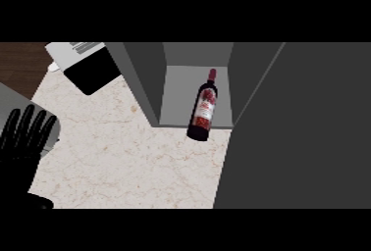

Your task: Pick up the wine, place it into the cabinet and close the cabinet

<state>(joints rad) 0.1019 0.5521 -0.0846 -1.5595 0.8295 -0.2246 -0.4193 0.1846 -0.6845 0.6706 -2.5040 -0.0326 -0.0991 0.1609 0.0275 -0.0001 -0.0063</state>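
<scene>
1. In the head view, at the left edge, the left hand (26,133) rests over the marbled desk (123,162) with its fingers (29,117) straight and spread, holding nothing; the right hand is out of sight.
2. The wine (203,109) stands just in front of the open cabinet (138,78), its base at the front lip of the shelf; no hand touches it.
3. The bottle is probably glass: heavy, stiff, slick, breakable; its broad labelled body looks the safest hold, the thin neck less so.
</scene>
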